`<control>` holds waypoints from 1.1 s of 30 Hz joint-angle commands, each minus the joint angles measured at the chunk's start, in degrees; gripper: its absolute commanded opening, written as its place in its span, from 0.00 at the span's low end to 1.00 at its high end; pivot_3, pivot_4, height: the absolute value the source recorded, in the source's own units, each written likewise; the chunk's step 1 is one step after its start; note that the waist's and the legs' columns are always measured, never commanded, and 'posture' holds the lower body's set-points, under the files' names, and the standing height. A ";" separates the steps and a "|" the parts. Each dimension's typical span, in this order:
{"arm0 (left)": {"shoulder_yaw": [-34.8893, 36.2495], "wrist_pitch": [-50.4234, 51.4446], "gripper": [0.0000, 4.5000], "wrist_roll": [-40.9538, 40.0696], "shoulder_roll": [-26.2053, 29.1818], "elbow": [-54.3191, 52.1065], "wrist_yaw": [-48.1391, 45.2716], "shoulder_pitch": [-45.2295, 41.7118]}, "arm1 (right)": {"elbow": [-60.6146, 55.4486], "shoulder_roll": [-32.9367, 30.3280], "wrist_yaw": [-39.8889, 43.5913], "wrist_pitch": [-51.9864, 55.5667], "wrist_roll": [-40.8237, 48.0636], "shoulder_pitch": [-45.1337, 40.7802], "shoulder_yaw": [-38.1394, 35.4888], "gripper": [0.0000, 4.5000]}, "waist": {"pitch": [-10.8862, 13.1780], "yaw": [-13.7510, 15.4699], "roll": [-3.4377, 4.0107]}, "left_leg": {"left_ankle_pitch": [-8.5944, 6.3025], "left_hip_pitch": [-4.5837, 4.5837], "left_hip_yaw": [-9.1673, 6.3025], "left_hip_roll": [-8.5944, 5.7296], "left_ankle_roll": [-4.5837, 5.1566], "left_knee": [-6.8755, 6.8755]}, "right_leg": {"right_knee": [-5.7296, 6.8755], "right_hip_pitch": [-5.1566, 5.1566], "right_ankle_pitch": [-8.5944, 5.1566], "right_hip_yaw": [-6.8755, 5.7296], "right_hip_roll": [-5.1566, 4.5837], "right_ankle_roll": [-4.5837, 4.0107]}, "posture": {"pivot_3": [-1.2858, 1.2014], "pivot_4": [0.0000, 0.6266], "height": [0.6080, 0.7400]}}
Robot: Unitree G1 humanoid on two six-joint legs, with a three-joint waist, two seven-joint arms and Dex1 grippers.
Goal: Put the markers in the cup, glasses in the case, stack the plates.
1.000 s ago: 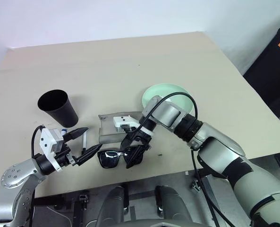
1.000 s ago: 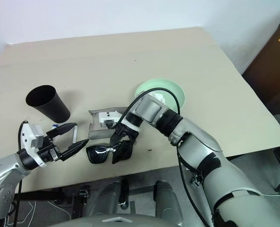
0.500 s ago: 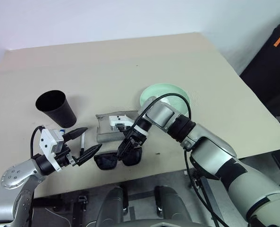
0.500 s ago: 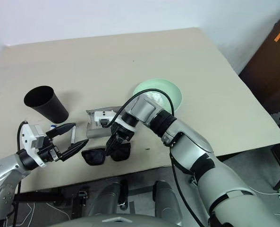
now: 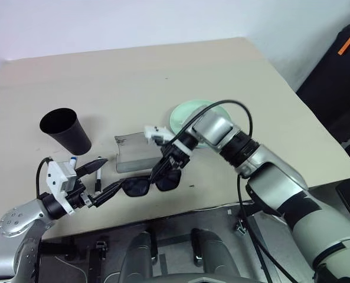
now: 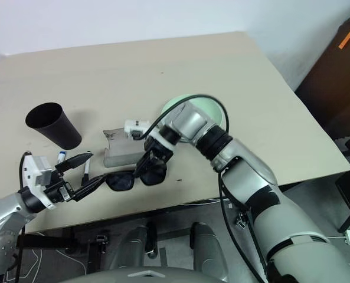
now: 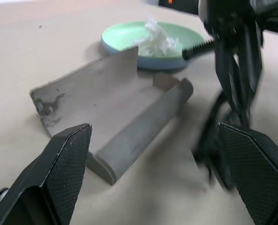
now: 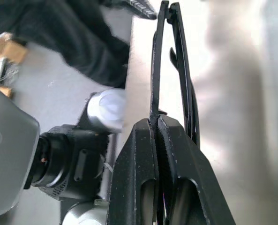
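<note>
The right tool (image 5: pixel 163 171) is pinching the glasses (image 5: pixel 144 185) by the frame, just in front of the open case (image 5: pixel 133 154). The glasses look light, thin and easy to bend or scratch, so a hold on the frame, not the lenses, seems best. They may slip or swing in so small a pinch. The left tool (image 5: pixel 103 178) is spread wide, empty, near the glasses. The cup (image 5: pixel 65 131) stands left of the case.

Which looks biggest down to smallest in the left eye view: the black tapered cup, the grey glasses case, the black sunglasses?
1. grey hinged glasses case, lying open.
2. black tapered plastic cup and black-framed sunglasses: too alike to rank; the sunglasses are nearer the camera and partly hidden by the right gripper.
</note>
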 commanded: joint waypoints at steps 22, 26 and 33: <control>14.02 -0.24 1.00 -3.01 -1.03 -5.68 3.13 12.16 | 34.23 12.90 -8.22 -37.77 -10.93 -9.34 -13.54 0.01 | -0.02 -0.43 -0.04 | 0.21 -0.13 1.96 1.36 -0.34 0.07 | -0.13 -0.52 0.00 0.09 0.22 0.00 | 0.52 0.24 0.96; 14.20 -0.12 1.00 -3.32 -0.85 -6.10 3.52 12.75 | 35.25 13.91 -7.26 -39.04 -13.03 -8.45 -13.83 0.01 | -0.03 -0.46 -0.05 | 0.22 -0.13 3.13 2.00 -0.36 0.03 | -0.09 -0.60 -0.01 0.09 0.29 0.00 | 0.52 0.24 0.96; 13.69 0.14 1.00 -3.35 -0.39 -5.87 3.67 11.76 | 36.47 15.25 -7.85 -39.47 -16.64 -6.47 -13.63 0.01 | -0.02 -0.59 -0.05 | 0.29 -0.11 3.12 2.05 -0.48 0.01 | -0.09 -0.67 0.00 0.10 0.33 -0.01 | 0.52 0.24 0.96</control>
